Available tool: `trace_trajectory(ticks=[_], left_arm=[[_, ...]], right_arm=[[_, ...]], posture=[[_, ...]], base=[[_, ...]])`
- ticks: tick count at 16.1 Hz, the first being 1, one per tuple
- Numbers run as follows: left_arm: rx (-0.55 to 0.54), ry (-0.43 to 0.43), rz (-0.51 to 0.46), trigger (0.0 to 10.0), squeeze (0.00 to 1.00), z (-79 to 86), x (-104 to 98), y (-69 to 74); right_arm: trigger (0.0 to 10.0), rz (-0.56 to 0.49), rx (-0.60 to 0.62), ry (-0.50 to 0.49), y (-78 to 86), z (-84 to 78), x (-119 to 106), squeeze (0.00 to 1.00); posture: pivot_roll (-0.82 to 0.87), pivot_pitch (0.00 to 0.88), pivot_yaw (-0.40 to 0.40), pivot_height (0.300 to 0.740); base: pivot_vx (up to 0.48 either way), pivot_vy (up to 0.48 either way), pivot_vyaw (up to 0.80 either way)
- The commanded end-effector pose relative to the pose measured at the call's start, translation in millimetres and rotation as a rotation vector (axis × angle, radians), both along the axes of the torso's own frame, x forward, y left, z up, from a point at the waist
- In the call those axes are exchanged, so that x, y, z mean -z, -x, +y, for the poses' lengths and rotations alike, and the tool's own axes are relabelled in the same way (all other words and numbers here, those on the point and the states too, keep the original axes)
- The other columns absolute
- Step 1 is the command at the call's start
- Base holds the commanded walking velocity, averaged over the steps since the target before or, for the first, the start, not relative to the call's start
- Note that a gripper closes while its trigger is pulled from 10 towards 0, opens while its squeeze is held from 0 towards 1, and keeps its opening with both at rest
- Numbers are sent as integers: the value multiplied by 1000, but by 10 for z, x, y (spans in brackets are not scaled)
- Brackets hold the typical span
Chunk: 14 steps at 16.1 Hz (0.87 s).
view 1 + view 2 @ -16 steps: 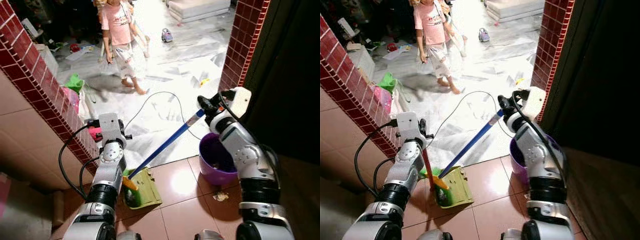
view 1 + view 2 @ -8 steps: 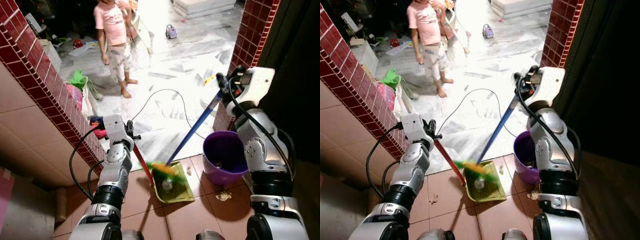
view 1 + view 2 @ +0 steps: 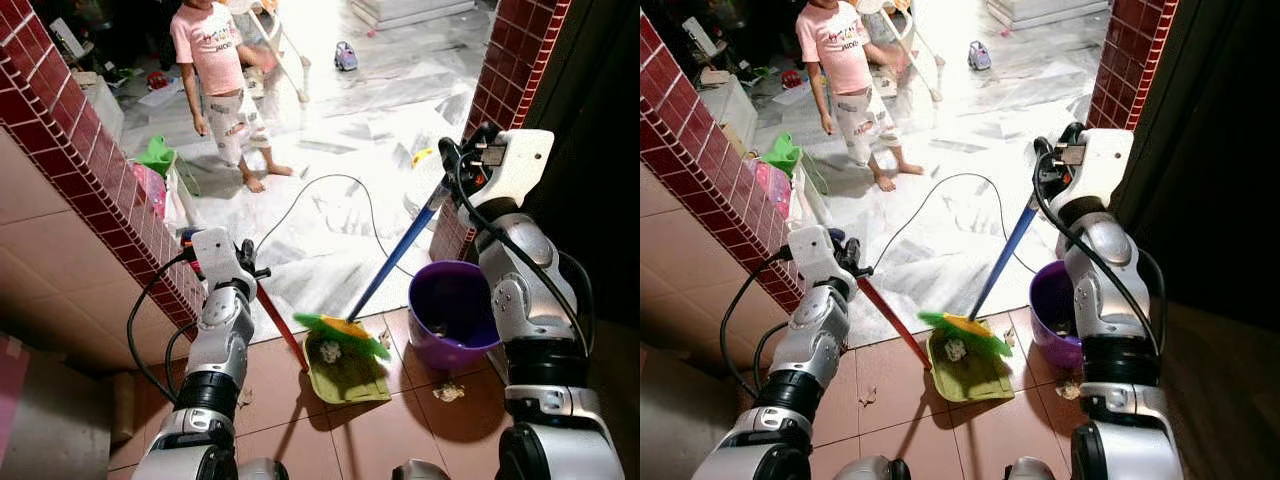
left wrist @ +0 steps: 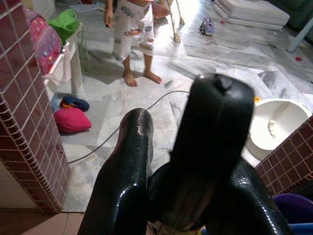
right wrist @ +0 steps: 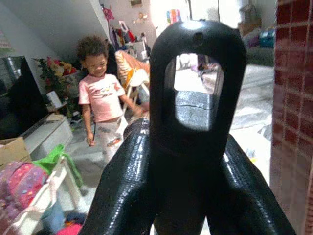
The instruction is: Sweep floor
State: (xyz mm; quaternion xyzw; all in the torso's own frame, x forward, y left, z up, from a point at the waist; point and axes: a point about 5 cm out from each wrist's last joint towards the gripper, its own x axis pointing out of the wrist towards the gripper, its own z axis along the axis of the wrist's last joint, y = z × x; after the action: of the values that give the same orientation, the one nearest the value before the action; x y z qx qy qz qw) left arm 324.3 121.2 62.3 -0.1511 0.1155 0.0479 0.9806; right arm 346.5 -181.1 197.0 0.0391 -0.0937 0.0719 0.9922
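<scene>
Risk: right claw (image 3: 447, 172) grips broom (image 3: 400, 256), left claw (image 3: 247, 262) grips dustpan (image 3: 350, 370) | hasty flick scatters debris (image 3: 329, 351) beside dustpan.

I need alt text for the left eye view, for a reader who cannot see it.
The robot's right gripper holds a blue-handled broom whose green head rests on a green dustpan, whose red handle the left gripper holds, on brown floor tiles beside a purple bucket. A person stands barefoot on the pale floor beyond.
</scene>
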Motion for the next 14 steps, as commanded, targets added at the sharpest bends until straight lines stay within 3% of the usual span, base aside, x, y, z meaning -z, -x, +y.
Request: trace_trajectory(ticks=[1,2,3,5,9,14], left_arm=[[-23,20,91,10000,0,53,182,96],[-50,2,86,10000,0,116,169,94],[-65,-5,86,10000,0,144,163,94],[-101,-14,66,10000,0,212,118,100],[-109,34,66,10000,0,176,71,146],[-132,4,-35,10000,0,198,-260,164]], right_arm=[[10000,-136,16,69,-22,3,-281,0],[10000,-165,73,177,-15,-47,-288,0],[10000,-176,96,214,-7,-59,-284,0],[10000,-174,104,203,44,-10,-215,0],[10000,-149,95,216,121,62,-31,0],[10000,-71,101,256,287,103,279,0]], posture=[[-186,0,91,740],[-185,0,89,740],[-185,0,89,740],[-180,0,87,740],[-169,0,85,740],[-161,0,85,740]], base=[[0,0,0],[0,0,0],[0,0,0],[0,0,0],[0,0,0],[0,0,0]])
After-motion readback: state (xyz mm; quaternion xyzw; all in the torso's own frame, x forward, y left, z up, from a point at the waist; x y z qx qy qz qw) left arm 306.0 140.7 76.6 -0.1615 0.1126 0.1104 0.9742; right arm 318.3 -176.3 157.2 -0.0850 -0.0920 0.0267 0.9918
